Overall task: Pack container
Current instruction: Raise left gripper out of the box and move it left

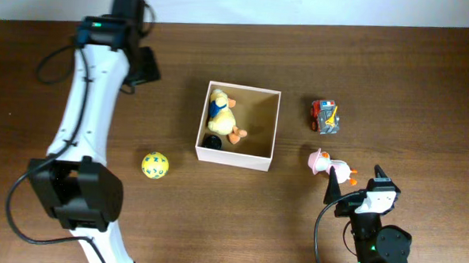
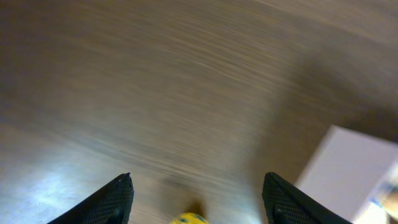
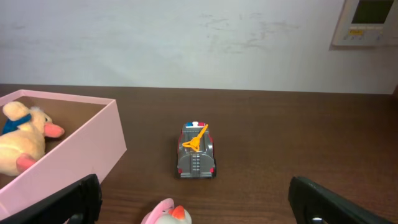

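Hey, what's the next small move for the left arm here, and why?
Probably shift the left end effector until it is centred over the yellow ball, then lower around it. The ball lies on the table outside the container, to its left. The left wrist view shows the ball only at the bottom edge, between open, empty fingers. The plush duck is already inside.

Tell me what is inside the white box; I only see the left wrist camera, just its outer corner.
Observer: A yellow plush duck with a blue scarf lies in the white square cardboard box.
Operator: Which toys besides the yellow dotted ball are outside?
Observer: A red and grey toy truck and a pink and white toy bird, both right of the box.
Operator: Is the right end effector holding something?
Observer: No, it is open and empty, near the bird.
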Robot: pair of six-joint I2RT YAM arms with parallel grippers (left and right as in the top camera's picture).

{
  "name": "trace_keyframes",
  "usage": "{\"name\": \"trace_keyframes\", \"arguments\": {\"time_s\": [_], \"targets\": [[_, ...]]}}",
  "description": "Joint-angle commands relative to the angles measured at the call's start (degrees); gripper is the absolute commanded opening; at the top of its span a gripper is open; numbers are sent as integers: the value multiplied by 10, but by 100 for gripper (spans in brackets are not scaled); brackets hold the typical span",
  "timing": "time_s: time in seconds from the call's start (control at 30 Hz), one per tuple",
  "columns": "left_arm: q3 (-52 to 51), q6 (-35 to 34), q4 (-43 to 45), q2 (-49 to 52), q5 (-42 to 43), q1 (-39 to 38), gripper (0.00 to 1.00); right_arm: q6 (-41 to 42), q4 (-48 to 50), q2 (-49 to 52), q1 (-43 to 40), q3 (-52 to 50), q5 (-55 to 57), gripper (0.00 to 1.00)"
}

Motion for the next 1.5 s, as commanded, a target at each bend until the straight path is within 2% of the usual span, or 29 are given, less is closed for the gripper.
{"name": "trace_keyframes", "arguments": {"time_s": [0.0, 0.13, 0.27, 0.3, 0.4, 0.47, 1.47], "targets": [[6, -25, -7, 4, -21, 40, 68, 2, -4, -4, -1, -3, 5, 99], [3, -19, -19, 5, -19, 56, 68, 2, -4, -4, -1, -3, 5, 99], [3, 17, -27, 5, -19, 54, 68, 2, -4, -4, -1, -3, 5, 99], [3, 28, -28, 5, -20, 54, 71, 2, -4, -4, -1, -3, 5, 99], [3, 34, -29, 5, -24, 55, 93, 2, -4, -4, -1, -3, 5, 99], [3, 34, -30, 5, -24, 54, 100, 2, -4, -4, -1, -3, 5, 99], [3, 33, -30, 5, -23, 54, 99, 2, -4, -4, -1, -3, 5, 99]]}}
